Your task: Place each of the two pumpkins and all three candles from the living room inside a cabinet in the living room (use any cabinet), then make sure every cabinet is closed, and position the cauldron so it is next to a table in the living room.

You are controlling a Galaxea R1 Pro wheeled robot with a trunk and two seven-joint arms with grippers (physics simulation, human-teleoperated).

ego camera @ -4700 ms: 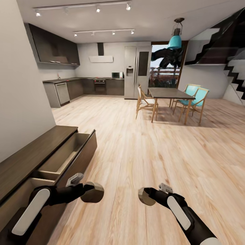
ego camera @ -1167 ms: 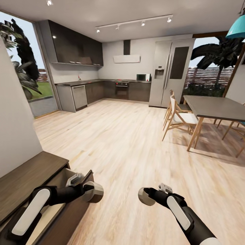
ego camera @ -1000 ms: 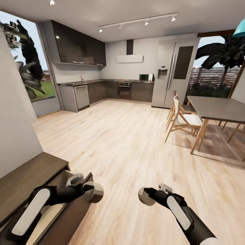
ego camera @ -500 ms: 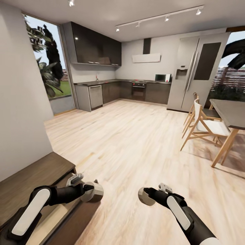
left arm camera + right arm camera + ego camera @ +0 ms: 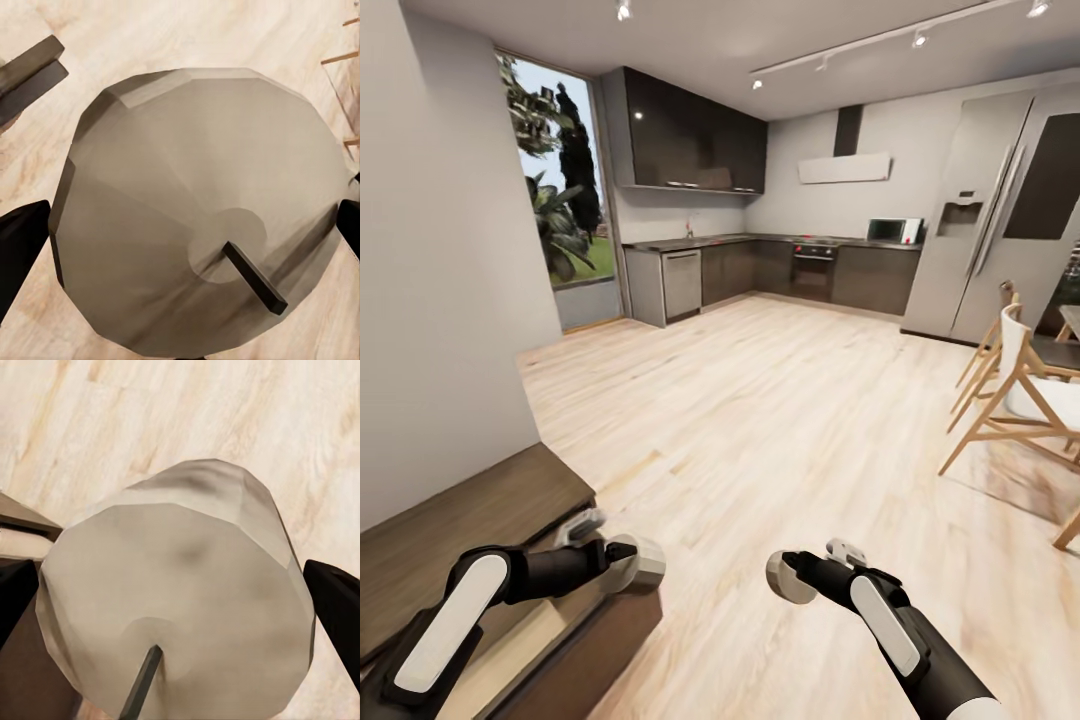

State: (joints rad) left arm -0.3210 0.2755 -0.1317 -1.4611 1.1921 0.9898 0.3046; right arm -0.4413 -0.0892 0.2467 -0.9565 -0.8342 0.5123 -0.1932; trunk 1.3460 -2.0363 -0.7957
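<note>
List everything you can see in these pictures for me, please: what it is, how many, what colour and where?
candles: two, tan-beige with dark wicks, one between the left gripper's fingers, one between the right gripper's fingers
cabinet: one, dark brown, at the left wall, a drawer open under the left arm
floor: pale wood planks
kitchen cabinets: dark, along the far wall
fridge: one, silver-grey, far right
microwave: one, pale, on the kitchen counter
chairs: at least two, wooden, one with a white seat, at the right edge
window: one, plants outside
left gripper: black arm, white panel
right gripper: same colours
</note>
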